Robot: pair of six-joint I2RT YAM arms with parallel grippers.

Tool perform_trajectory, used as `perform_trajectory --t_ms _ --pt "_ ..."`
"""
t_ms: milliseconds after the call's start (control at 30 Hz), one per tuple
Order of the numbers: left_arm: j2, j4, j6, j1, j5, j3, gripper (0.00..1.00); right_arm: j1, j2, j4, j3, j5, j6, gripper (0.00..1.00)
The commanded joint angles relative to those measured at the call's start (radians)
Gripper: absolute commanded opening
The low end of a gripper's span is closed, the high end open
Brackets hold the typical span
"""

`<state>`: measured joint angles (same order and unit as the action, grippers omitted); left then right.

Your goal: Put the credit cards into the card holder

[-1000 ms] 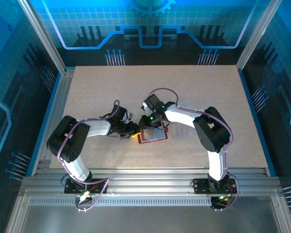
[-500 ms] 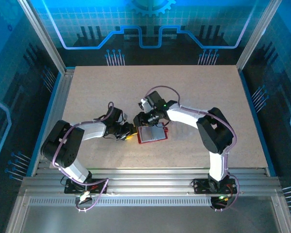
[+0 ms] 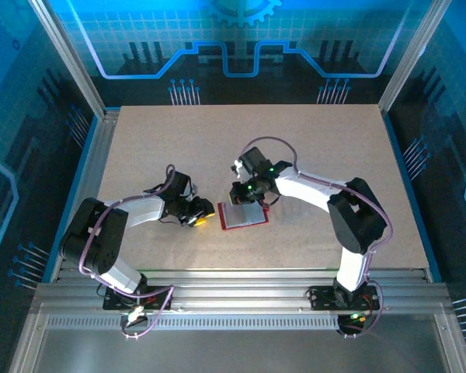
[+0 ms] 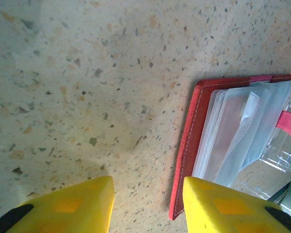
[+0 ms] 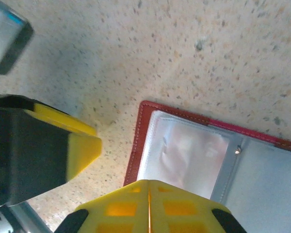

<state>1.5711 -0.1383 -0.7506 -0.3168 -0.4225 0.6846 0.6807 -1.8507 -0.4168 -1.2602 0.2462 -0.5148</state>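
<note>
Down on the speckled counter (image 3: 311,140) the card holder (image 3: 243,215) lies opened flat with its clear pockets facing up. Its long axis runs roughly across from the left tool (image 3: 198,217) toward the right arm's side, tilted a little. From above, the left tool sits low just beside the holder's near short edge, and its yellow fingertip is close to the red cover; whether they touch cannot be told. The left wrist view shows this tool (image 4: 148,189) well parted, with bare counter (image 4: 111,73) in the gap between its two yellow fingers (image 4: 68,204) and nothing held. The holder (image 4: 233,141) lies ahead and to the right of them, its stitched red edge running away from the right fingertip. Its glossy sleeves are fanned slightly, and a pink clasp tab (image 4: 288,124) is on the side farthest from the tool. The right tool (image 3: 243,198) hangs over the holder's far edge in the overhead view. At the right wrist, its (image 5: 149,187) yellow fingers are pressed together along a thin seam, and no card can be seen between them. The holder (image 5: 184,150) spreads out immediately ahead of the tips, with a small metal snap (image 5: 237,150) at its fold. Off to this tool's left, the left tool's black-and-yellow finger (image 5: 82,145) points toward the holder's red corner, a narrow strip of counter between them.
</note>
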Motion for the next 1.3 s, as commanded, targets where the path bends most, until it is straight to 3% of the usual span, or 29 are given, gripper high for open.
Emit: perform_trajectory --t_ms 0,200,400,600,800,1000,1267 --pt "-0.026 -0.051 0.02 0.005 0.016 0.032 0.44 0.042 -0.079 -0.003 -0.007 -0.002 0.013 0.1" --pt "-0.047 -0.081 0.025 0.005 0.026 0.061 0.45 0.042 -0.151 0.023 -0.034 0.042 0.007 0.19" --pt "-0.071 -0.116 0.042 0.004 0.046 0.115 0.46 -0.003 -0.024 -0.002 -0.032 0.034 0.032 0.27" --pt "-0.014 -0.097 0.028 -0.034 0.017 0.238 0.42 -0.117 0.063 -0.194 -0.09 -0.17 0.065 0.36" --pt "0.15 -0.015 -0.031 -0.102 -0.042 0.415 0.28 -0.266 0.085 -0.236 -0.077 -0.222 0.074 0.34" --pt "0.366 0.096 -0.13 -0.137 -0.154 0.601 0.11 -0.32 0.013 -0.241 -0.125 -0.139 0.094 0.31" --pt "0.588 0.208 -0.256 -0.171 -0.267 0.786 0.09 -0.349 -0.033 -0.228 -0.122 -0.092 0.076 0.3"
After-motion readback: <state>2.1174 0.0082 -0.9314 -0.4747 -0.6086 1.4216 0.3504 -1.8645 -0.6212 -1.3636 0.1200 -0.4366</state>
